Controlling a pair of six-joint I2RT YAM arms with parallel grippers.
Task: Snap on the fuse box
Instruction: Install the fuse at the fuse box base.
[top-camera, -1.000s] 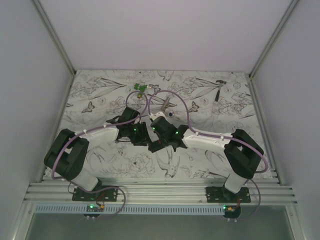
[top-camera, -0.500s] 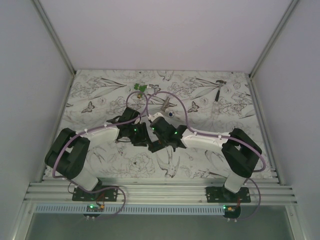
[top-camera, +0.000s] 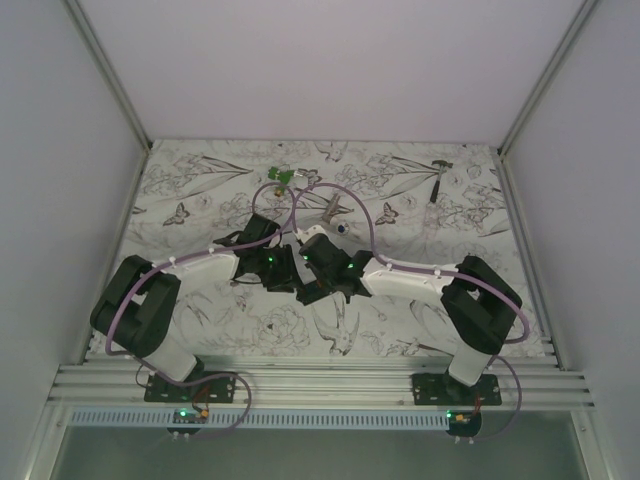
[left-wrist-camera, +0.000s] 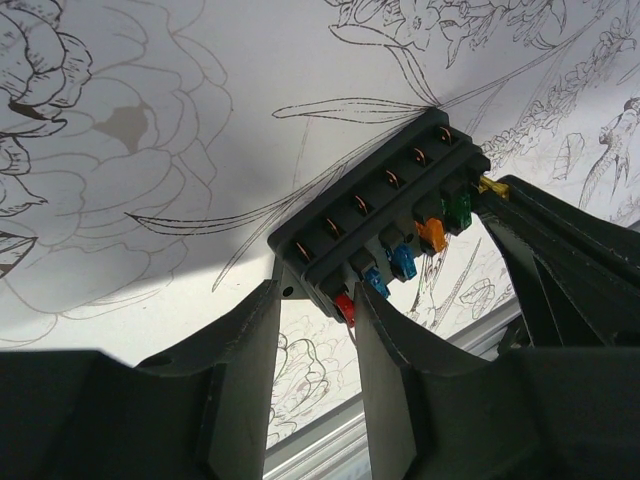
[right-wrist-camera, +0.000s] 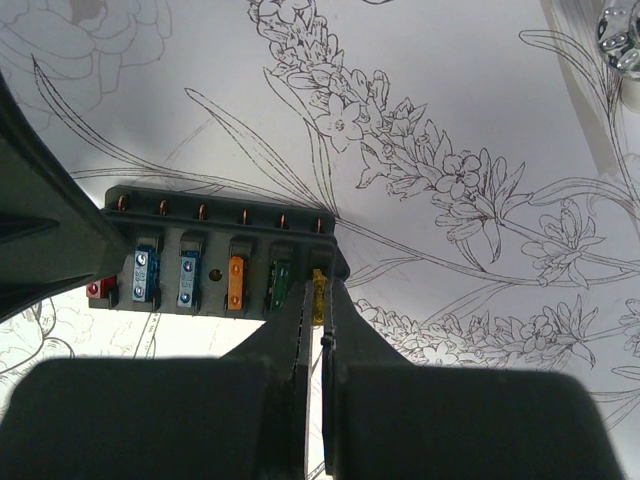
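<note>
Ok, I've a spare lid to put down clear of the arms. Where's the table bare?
Free: the far-left corner of the table, left of the green clip; the near strip between the arm bases. Crowded: the middle, where the left gripper grips the fuse box and the right gripper pinches its yellow fuse, grey tool just behind. Hammer sits far right.

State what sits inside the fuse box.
Seen in the fuse box: red fuse, blue fuses, orange fuse, green fuse. The yellow fuse is mostly covered by the right gripper.
</note>
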